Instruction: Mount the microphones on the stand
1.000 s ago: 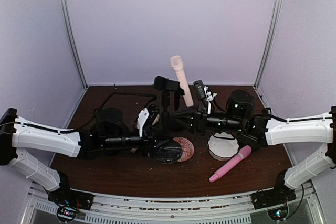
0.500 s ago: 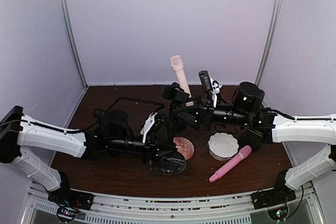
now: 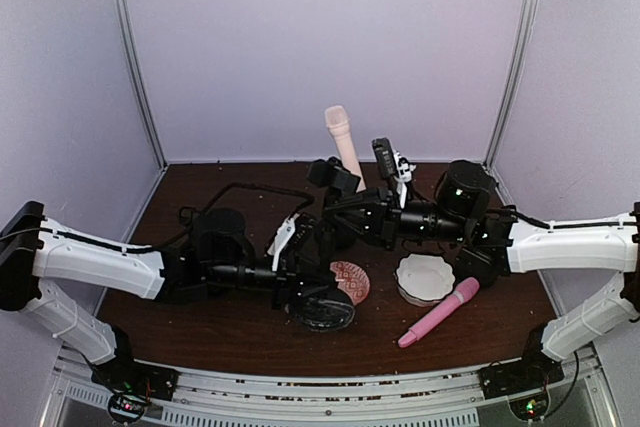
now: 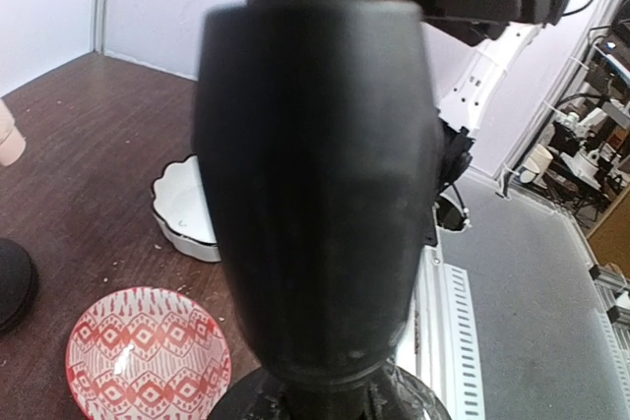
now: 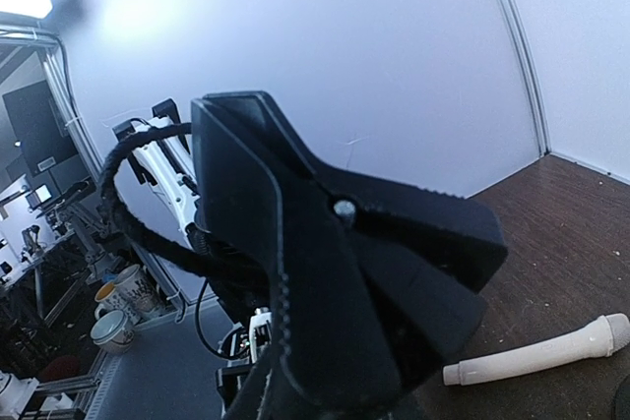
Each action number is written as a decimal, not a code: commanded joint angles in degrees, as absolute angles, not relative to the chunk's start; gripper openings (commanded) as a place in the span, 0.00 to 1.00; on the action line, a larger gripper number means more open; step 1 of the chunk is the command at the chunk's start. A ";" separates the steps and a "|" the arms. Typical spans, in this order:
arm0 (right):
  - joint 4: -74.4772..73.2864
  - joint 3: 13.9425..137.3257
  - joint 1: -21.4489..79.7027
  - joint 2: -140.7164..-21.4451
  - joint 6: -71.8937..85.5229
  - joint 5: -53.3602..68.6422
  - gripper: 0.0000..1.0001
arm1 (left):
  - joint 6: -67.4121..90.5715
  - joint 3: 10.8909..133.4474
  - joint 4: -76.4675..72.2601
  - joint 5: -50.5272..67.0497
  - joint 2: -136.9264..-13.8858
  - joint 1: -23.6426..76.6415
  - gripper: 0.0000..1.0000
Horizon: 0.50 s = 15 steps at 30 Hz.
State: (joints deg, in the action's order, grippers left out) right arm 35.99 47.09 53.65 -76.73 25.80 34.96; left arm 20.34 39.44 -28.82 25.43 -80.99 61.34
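Steadying the black stand with the left gripper, jaws pinched on its column, and the right gripper poised at the stand's spring clip, jaw spread impossible to tell, probably for clipping; cream microphone upright just behind the stand's top, pink microphone lying right of its base.
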 commanded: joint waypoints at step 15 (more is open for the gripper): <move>23.75 48.85 57.47 -80.67 27.13 19.14 0.21 | 18.02 39.01 -35.15 8.33 -74.97 61.61 0.00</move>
State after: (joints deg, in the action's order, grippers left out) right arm 30.11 48.40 57.06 -79.50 25.30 21.63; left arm 20.25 37.87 -24.25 11.31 -78.30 61.93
